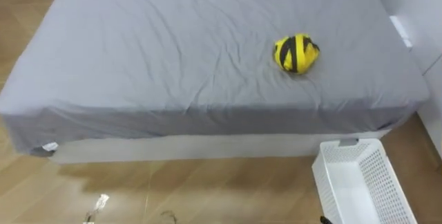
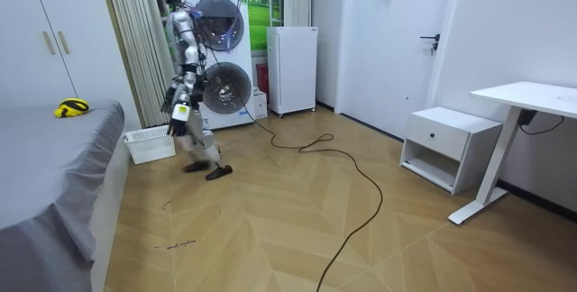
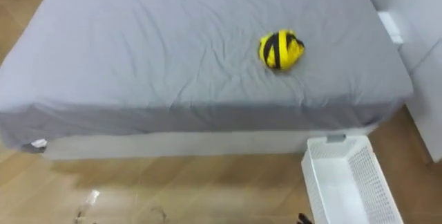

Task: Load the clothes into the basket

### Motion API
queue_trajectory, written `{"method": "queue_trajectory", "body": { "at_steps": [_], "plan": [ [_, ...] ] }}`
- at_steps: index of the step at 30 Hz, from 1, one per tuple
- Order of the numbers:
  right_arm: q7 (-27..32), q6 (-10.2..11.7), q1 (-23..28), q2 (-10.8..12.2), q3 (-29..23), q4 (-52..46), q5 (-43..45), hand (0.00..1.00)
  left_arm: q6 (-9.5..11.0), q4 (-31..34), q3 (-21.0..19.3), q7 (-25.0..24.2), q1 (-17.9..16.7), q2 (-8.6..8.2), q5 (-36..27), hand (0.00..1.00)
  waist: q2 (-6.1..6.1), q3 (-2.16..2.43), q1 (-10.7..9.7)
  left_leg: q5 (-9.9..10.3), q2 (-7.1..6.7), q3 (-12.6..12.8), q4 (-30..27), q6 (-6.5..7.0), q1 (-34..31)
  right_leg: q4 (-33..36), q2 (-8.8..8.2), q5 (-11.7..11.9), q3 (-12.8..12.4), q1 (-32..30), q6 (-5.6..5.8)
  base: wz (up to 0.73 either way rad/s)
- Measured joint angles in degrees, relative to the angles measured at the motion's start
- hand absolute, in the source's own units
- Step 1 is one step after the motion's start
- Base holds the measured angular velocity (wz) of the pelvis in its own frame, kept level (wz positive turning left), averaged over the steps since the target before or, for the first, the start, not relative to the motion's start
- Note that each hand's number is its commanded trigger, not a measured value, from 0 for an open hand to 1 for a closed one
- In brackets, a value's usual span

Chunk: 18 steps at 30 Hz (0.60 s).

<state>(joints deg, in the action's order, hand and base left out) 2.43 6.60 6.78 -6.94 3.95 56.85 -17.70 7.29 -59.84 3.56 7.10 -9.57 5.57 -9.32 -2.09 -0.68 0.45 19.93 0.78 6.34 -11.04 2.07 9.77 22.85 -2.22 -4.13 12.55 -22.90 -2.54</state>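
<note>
One clothes bundle (image 1: 296,53) on the bed (image 1: 159,51), one basket (image 1: 391,177) beside; robot hand (image 2: 179,118) unreadable.

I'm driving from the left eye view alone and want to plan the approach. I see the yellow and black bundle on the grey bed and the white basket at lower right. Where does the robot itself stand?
Observer: On the wood floor, close beside the basket, on its side away from the bed.
Operator: What's behind it?
Observer: Two stacked front-loading machines, close at its back.
Operator: Other furniture to mind?
Observer: A white desk and a low drawer unit stand at the room view's right, far from it.
</note>
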Motion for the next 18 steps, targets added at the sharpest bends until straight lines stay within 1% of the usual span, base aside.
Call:
{"method": "queue_trajectory", "body": {
  "at_steps": [1, 2, 3, 4, 5, 6, 7, 8, 9, 10, 11, 12, 13, 14, 15, 16, 17, 18],
  "plan": [
    [0.45, 0.33, -0.19, 0.08, -0.16, -0.06, 0.0, 0.0, 0.02, -0.02, 0.39, -0.01, -0.27, 0.04, -0.02, 0.0, -0.33, 0.41, 0.19, 0.66, 0.76, -0.49, -0.33, -0.74, 0.6, -0.88, 0.67, 1.63, 0.13, -0.08, -1.18, 0.29],
    [0.97, 1.09, -1.22, -0.06, -0.62, -0.35, 0.09, 0.0, 0.01, -0.56, 0.95, -0.11, -1.09, 0.04, -0.13, 0.0, -0.45, 0.91, 0.86, 1.51, 1.78, -0.69, -1.37, -2.42, 1.0, 0.52, 1.9, 1.64, 0.82, 0.74, -3.31, -0.07],
    [2.08, 1.66, -2.57, -0.05, -1.37, -1.68, 0.53, 0.0, 0.0, -0.61, 1.03, -0.35, -1.58, 0.12, -0.13, 0.0, -1.19, 0.6, 1.64, 1.04, 3.01, -1.07, -1.61, -3.52, 1.54, 1.84, 2.92, 0.13, 1.99, 1.86, -4.19, -0.12],
    [2.56, 2.03, -3.36, -0.06, -1.82, -2.34, 0.97, 0.0, 0.0, -0.57, 0.99, -0.44, -1.8, 0.13, -0.06, 0.0, -1.46, 0.42, 1.78, 0.68, 3.28, -1.5, -1.56, -4.64, 1.75, 2.55, 3.24, -0.1, 2.0, 2.07, -4.41, 0.0],
    [3.41, 2.13, -4.72, -0.12, -2.8, -3.6, 2.15, 0.0, 0.06, -0.52, 1.01, -0.49, -2.0, 0.18, 0.02, 0.0, -1.63, 0.16, 1.87, 0.15, 3.76, -1.61, -0.33, -5.91, 1.73, 4.77, 3.21, -1.01, 1.19, 2.2, -4.98, 0.43],
    [4.18, 2.07, -5.2, -0.32, -4.22, -5.04, 2.53, 0.0, 0.48, 0.02, 1.01, -0.5, -1.97, 0.29, 0.0, 0.0, -1.69, -0.32, 1.52, -0.61, 4.46, -0.82, 3.09, -6.39, 1.51, 8.34, 2.93, -2.04, 0.02, 2.3, -4.78, 0.6],
    [4.57, 2.05, -5.07, -0.46, -4.59, -5.78, 2.45, 0.0, 0.69, 0.6, 1.01, -0.49, -2.07, 0.46, 0.02, 0.0, -1.65, -0.4, 1.45, -1.01, 4.43, 0.12, 2.62, -5.6, 1.89, 11.39, 2.54, -2.65, 0.27, 1.95, -4.5, 0.72],
    [4.91, 1.9, -4.23, -0.36, -4.58, -7.38, 1.61, 0.0, 1.35, 2.01, 1.01, -0.33, -2.82, 1.6, -0.18, 0.0, -0.4, -0.25, 1.81, -1.21, 4.81, 0.31, -0.84, -5.44, 2.32, 13.38, 2.28, -4.85, 1.23, 0.86, -3.06, 0.23],
    [4.89, 1.24, -3.62, 0.13, -3.5, -10.25, 1.11, 0.0, 1.92, 2.47, 1.1, -0.06, -4.29, 3.35, -0.48, 0.0, 1.81, 0.33, 3.31, -0.55, 4.33, 2.13, -7.34, -6.1, 1.12, 6.83, 2.52, -3.77, 2.02, 1.78, -4.39, -0.05],
    [4.86, 1.04, -3.76, 0.03, -3.15, -11.46, 1.38, 0.0, 1.65, 2.29, 1.09, 0.13, -4.86, 3.49, -0.75, 0.0, 1.9, 0.28, 3.53, -0.06, 4.76, 2.75, -11.54, -6.09, 0.09, 5.6, 3.02, -3.58, 2.74, 2.88, -6.18, -0.4],
    [5.05, 1.06, -4.0, -0.23, -3.01, -13.59, 2.21, 0.0, 0.76, 2.47, 0.89, 0.5, -6.08, 3.06, -0.8, 0.0, 0.23, 0.35, 3.26, -0.37, 6.72, 2.44, -20.44, -6.3, -2.52, 4.57, 4.38, -4.42, 3.43, 5.32, -6.97, -0.28],
    [5.16, 1.17, -4.04, -0.45, -2.95, -14.74, 2.35, 0.0, 0.55, 2.62, 0.84, 0.58, -6.3, 2.75, -0.8, 0.0, -0.21, 0.5, 3.02, -1.34, 7.36, 2.19, -24.99, -6.5, -4.17, 3.7, 5.22, -4.85, 3.42, 6.44, -7.17, -0.24],
    [5.22, 1.48, -4.06, -0.51, -2.76, -16.16, 2.66, 0.0, 0.29, 2.75, 0.76, 0.74, -6.22, 2.35, -1.1, 0.0, -1.14, 0.44, 2.56, -4.52, 8.32, 1.44, -31.59, -6.6, -7.07, 2.76, 5.98, -5.84, 3.31, 7.97, -7.49, -0.05],
    [5.52, 1.48, -3.6, -0.43, -2.25, -17.17, 3.11, 0.0, 0.3, 3.4, 0.62, 0.81, -6.49, 2.33, -1.2, 0.0, -1.03, 0.41, 1.71, -4.97, 8.51, 1.05, -34.25, -6.66, -9.23, 1.73, 6.1, -6.42, 3.07, 9.13, -7.72, 0.07],
    [5.69, 1.27, -3.44, -0.31, -1.77, -17.26, 3.54, 0.0, 0.4, 3.63, 0.36, 1.0, -5.67, 2.38, -1.34, 0.0, -0.78, 0.26, 0.95, -4.52, 8.2, 1.43, -34.57, -6.05, -11.38, 0.73, 6.08, -6.91, 2.03, 10.22, -7.55, 0.1],
    [5.59, 0.99, -3.32, -0.25, -1.75, -17.46, 3.6, 0.0, 0.42, 3.66, 0.06, 1.07, -5.31, 2.31, -1.34, 0.0, -0.6, 0.2, 0.93, -4.08, 7.7, 1.7, -34.42, -5.59, -12.46, 0.09, 6.06, -6.93, 1.43, 10.78, -7.55, -0.11],
    [5.62, 0.75, -3.03, -0.14, -1.54, -18.16, 3.67, 0.0, 0.43, 3.7, -0.42, 1.07, -4.97, 1.99, -1.24, 0.0, -0.08, 0.01, 1.01, -3.45, 6.58, 2.16, -33.26, -5.17, -14.75, -1.0, 5.74, -6.86, 0.9, 11.78, -7.6, -0.33],
    [5.69, 0.74, -2.92, 0.0, -1.28, -19.04, 3.76, 0.0, 0.43, 3.78, -0.63, 1.16, -4.93, 1.7, -1.33, 0.0, 0.14, 0.06, 1.01, -3.13, 5.87, 3.01, -30.88, -4.65, -16.86, -1.78, 5.33, -6.83, 0.54, 12.52, -7.71, -0.35]
  ]
}}
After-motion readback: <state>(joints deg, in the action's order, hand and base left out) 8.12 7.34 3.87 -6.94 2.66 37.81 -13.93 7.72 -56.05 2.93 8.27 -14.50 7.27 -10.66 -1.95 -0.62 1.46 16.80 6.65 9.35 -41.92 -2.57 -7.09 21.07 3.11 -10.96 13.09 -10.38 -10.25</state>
